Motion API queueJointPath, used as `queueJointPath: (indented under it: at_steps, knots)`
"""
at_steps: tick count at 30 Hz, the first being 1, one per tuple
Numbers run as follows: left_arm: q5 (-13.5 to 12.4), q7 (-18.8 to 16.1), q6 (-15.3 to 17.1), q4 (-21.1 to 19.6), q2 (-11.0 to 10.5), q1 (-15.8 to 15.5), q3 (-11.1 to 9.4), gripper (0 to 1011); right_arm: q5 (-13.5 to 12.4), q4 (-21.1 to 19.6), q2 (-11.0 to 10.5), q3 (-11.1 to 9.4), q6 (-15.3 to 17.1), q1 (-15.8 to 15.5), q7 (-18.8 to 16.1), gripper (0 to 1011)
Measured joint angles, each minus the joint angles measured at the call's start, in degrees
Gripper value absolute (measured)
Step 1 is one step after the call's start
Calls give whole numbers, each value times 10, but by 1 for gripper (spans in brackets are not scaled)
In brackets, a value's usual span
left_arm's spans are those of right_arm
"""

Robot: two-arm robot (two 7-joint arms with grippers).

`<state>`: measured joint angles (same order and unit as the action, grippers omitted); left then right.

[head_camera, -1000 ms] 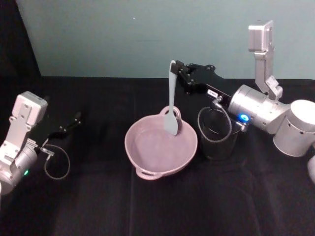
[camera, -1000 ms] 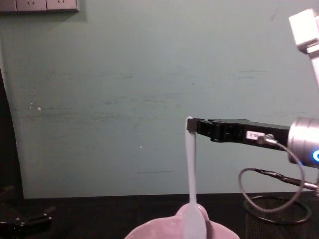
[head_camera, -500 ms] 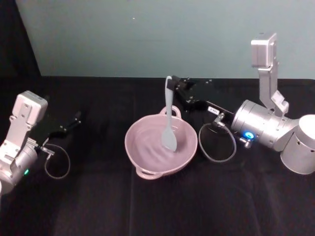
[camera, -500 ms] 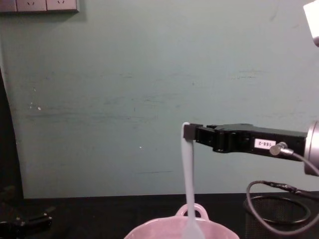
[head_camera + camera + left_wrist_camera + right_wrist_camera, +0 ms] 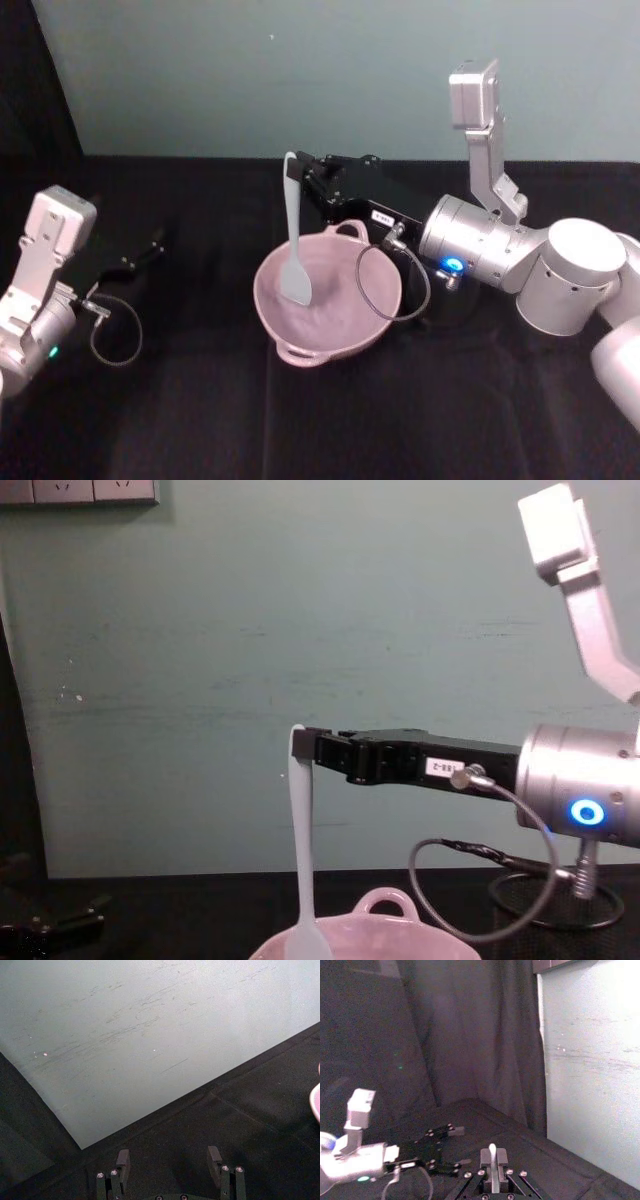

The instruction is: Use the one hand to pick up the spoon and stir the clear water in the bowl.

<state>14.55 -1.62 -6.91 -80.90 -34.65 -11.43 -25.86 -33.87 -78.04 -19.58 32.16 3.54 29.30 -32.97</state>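
Observation:
My right gripper (image 5: 298, 172) is shut on the top of the white spoon (image 5: 293, 228), which hangs upright with its paddle end inside the left part of the pink bowl (image 5: 266, 305). The clear water (image 5: 338, 305) in the bowl is barely visible. From the chest, the spoon (image 5: 301, 865) drops from the right gripper (image 5: 306, 749) into the bowl (image 5: 388, 902). In the right wrist view, the spoon handle tip (image 5: 492, 1152) sits between the fingers of the right gripper (image 5: 492, 1160). My left gripper (image 5: 153, 245) is held open far left above the table, with nothing in the left gripper (image 5: 168, 1157).
A black wire-mesh cup (image 5: 560, 908) stands to the right of the bowl, behind the right wrist. The right arm's grey cable loop (image 5: 392, 285) hangs over the bowl's right rim. A black cloth (image 5: 320, 420) covers the table, and a pale green wall (image 5: 250, 630) is behind.
The right gripper has carried the spoon leftward, sweeping the paddle from the bowl's back right to its left side. The left arm has not moved.

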Motion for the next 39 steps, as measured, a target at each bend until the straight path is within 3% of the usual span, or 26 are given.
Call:
queueJointPath:
  at_steps: [8, 16, 22, 28, 39]
  knots:
    - [0, 0, 0, 0, 0, 0, 0, 1011, -4, 72, 27, -10, -17, 35, -3, 75]
    - [0, 0, 0, 0, 0, 0, 0, 1011, -8, 88, 22, -30, -21, 39, 5, 75]
    - [0, 0, 0, 0, 0, 0, 0, 1011, -9, 56, -1, -43, -12, 18, 15, 77]
    - [0, 0, 0, 0, 0, 0, 0, 1011, -9, 0, -31, -49, 4, -16, 27, 75]
    - [0, 0, 0, 0, 0, 0, 0, 1011, -9, -64, -48, -40, 17, -53, 31, 75]
